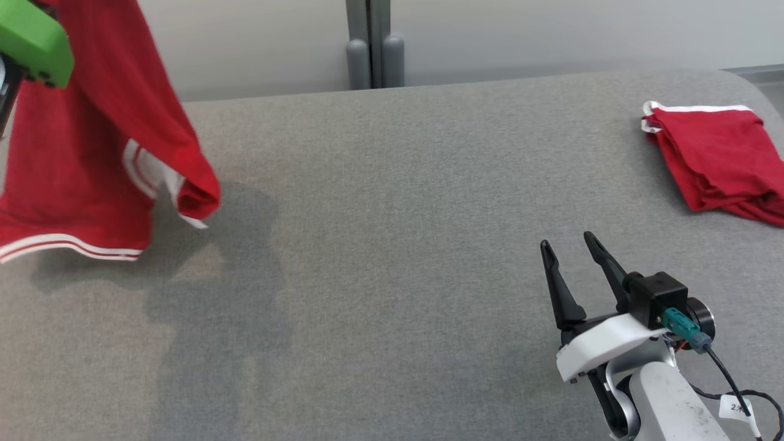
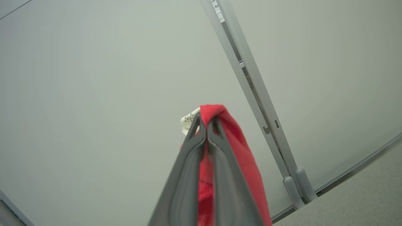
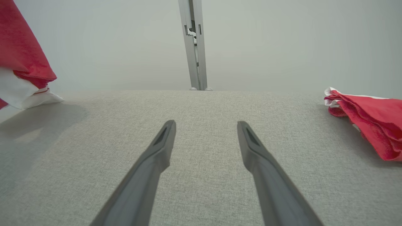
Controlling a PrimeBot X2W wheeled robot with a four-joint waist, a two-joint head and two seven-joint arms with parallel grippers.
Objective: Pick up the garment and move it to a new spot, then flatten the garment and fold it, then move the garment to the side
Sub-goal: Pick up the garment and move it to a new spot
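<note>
The garment (image 1: 92, 153), a red jersey with white sleeves and striped trim, hangs in the air at the far left of the head view, its hem clear above the grey table. My left gripper (image 2: 205, 121) is shut on a bunched red fold (image 2: 238, 147) of it, with a small white tag (image 2: 187, 121) poking out beside the fingertips. The garment's lower part also shows at the left edge of the right wrist view (image 3: 22, 59). My right gripper (image 1: 566, 242) stands open low over the table at the lower right, nothing between its fingers (image 3: 160, 147).
A second red cloth (image 1: 716, 159), folded with white trim, lies at the table's far right (image 3: 370, 122). The grey fabric table (image 1: 380, 245) stretches wide between the two. A grey post (image 1: 373, 43) and pale wall stand behind the far edge.
</note>
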